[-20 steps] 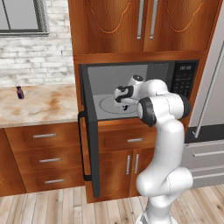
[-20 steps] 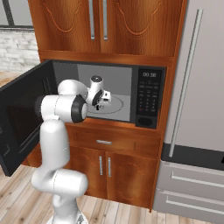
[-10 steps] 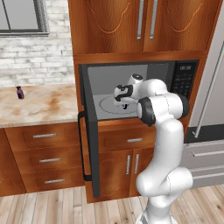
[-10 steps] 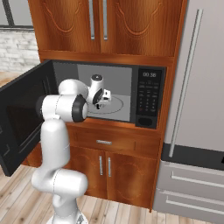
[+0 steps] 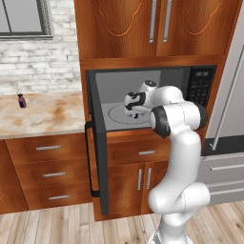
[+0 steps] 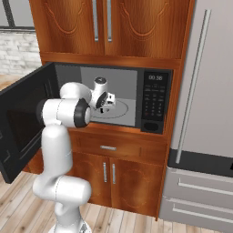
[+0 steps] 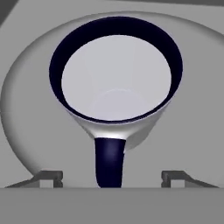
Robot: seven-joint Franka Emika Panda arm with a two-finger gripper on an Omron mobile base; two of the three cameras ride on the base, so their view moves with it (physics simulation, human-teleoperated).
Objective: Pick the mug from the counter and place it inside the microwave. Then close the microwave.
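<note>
Now round white mug (image 7: 116, 83) on grey turntable (image 7: 35, 131)

I'm looking at the microwave (image 5: 198, 90) standing open, its door (image 5: 97, 157) swinging out toward me on the left side. My arm (image 5: 176, 143) is reaching into the cavity, with the gripper (image 5: 135, 110) hanging over the round turntable (image 5: 119, 115); I can't make out its jaws from here. A small dark bottle (image 5: 21, 100) is sitting near the back edge of the counter (image 5: 52, 114).
</note>
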